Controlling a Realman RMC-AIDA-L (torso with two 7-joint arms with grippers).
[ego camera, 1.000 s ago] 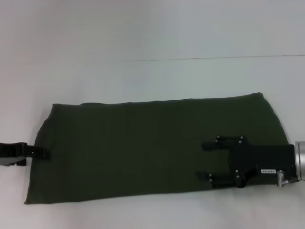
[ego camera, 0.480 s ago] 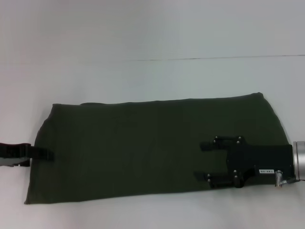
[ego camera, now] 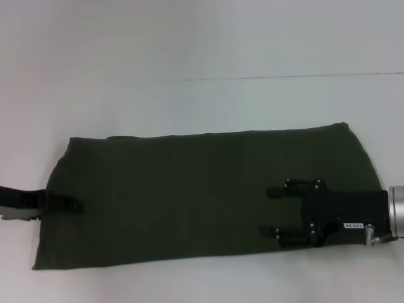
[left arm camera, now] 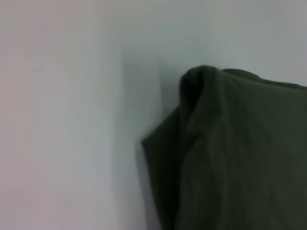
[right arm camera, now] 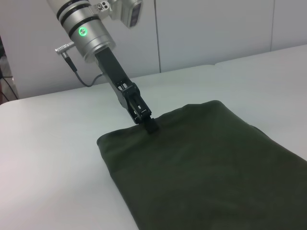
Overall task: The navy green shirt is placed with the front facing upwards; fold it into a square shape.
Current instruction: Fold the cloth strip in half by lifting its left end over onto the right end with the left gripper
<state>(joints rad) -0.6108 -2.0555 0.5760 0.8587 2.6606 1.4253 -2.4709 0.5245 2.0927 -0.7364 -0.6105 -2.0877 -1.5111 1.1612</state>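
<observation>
Shirt (ego camera: 202,192) lying flat on the white table (ego camera: 202,44), already folded into a long band running left to right, plain green side up, no letters or collar showing. Far edge tilts a bit, sitting farther away toward the right end. Near edge close to the table's near side. Left end looks rounded and slightly puffed up, with a fold of cloth bunched at the corner in the left wrist view (left arm camera: 230,153).

Left gripper (ego camera: 66,204) coming in low from the left edge, tip right on the shirt's left end, about midway between the near and far edges. From the right wrist view (right arm camera: 146,122) looks like a narrow tip touching the cloth at that edge, but can't really tell whether any fabric is actually caught between the fingers. Silver wrist with a green light behind it, arm slanting down to the table.

Right gripper (ego camera: 273,211) reaching in from the right, over the right part of the shirt, nearer the near edge. Two black fingers (ego camera: 278,192) spread well apart, pointing left, nothing between them. Sitting on the cloth or held above it, hard to say which.

Thin seam line (ego camera: 290,77) running across the table behind the shirt, well apart from it.
</observation>
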